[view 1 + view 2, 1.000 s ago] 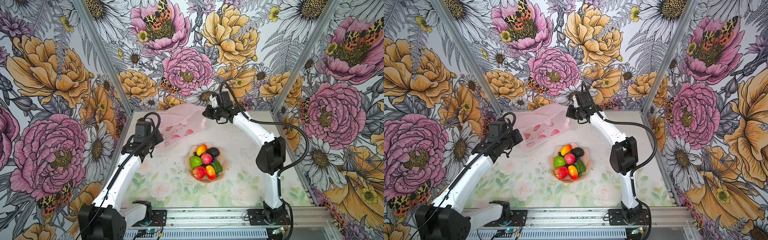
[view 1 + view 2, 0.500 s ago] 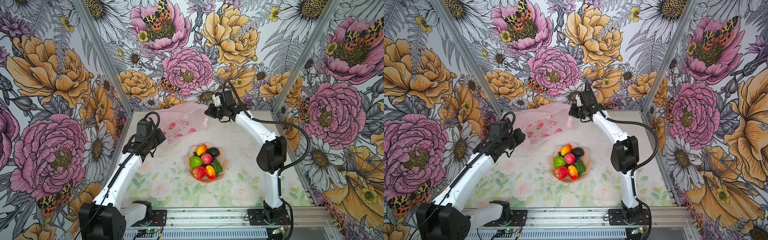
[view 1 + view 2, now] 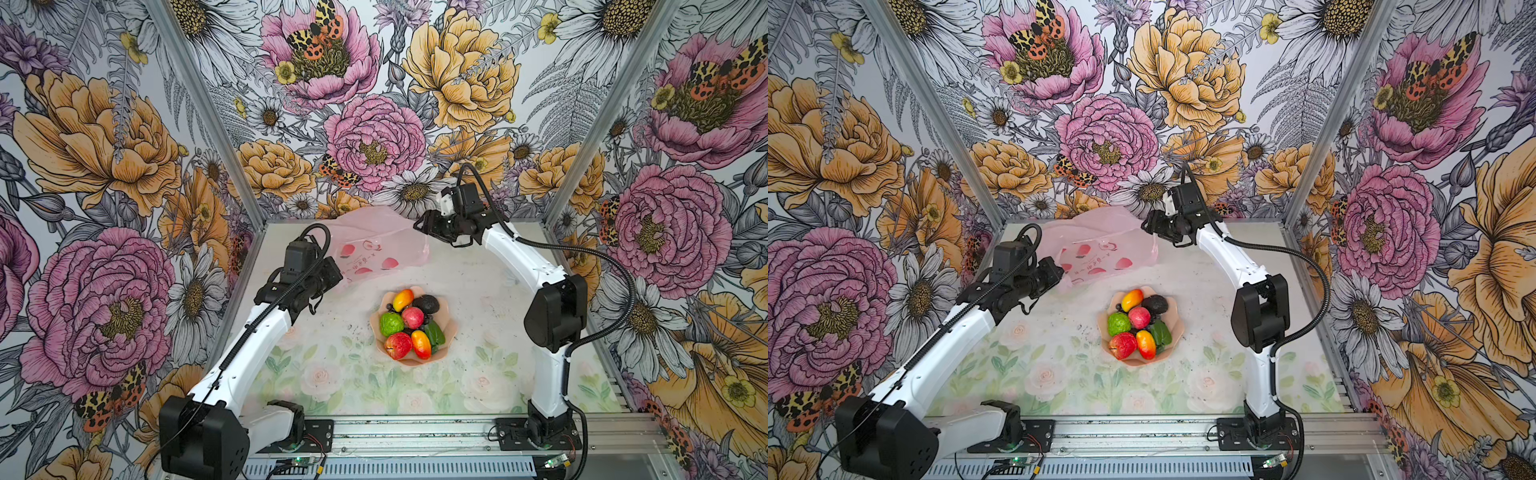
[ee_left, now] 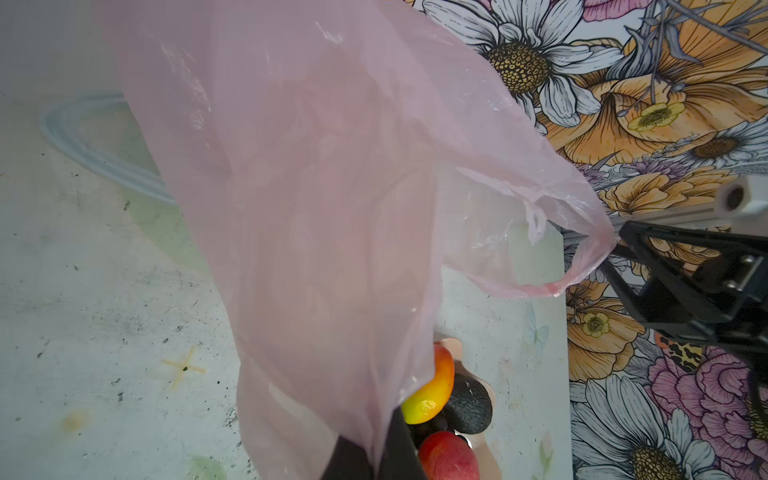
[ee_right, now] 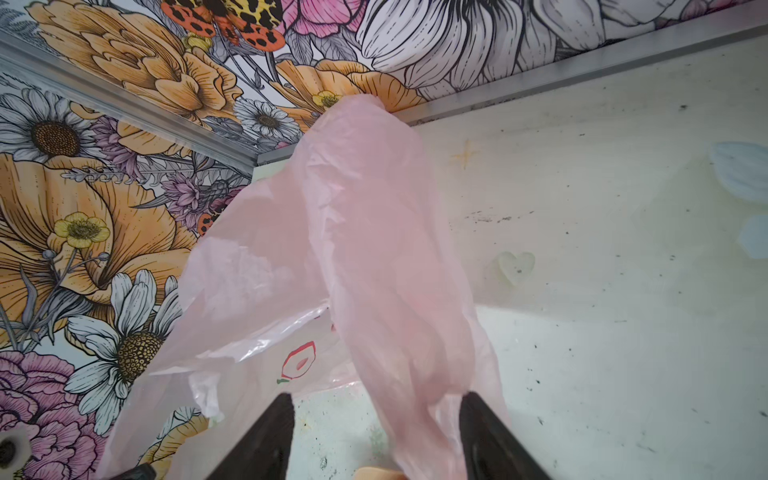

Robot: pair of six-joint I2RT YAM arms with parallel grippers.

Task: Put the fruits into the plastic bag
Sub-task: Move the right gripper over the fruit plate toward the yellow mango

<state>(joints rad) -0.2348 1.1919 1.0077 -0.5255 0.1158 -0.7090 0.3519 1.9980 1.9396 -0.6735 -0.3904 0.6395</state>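
- Bowl (image 3: 443, 352), peach-pink with petal-like facets, sits on the pale floral table (image 3: 478, 286) just below the centre of both top views.
- All the fruits (image 3: 411, 324) are piled inside it: two red apples (image 3: 398, 345), a bumpy green fruit (image 3: 391, 324), two orange-yellow mangoes (image 3: 403, 300), a dark avocado (image 3: 426, 304), and dark grapes and a green bell pepper.
- The plastic bag (image 3: 374, 237) is above the bowl in both top views, near the back wall and apart from the bowl. It is stretched between the two arms.
- It is thin, crinkled, translucent pale pink, with red fruit prints on its lower face.
- The left gripper (image 4: 372, 453), at the left of the bag, is clamped tight on a gathered fold of the film, which fans out from its fingers.
- The right gripper (image 5: 376, 401), at the bag's upper right corner, has its jaws spread wide. A twisted pink handle strip hangs between them and brushes one finger (image 5: 486, 432).
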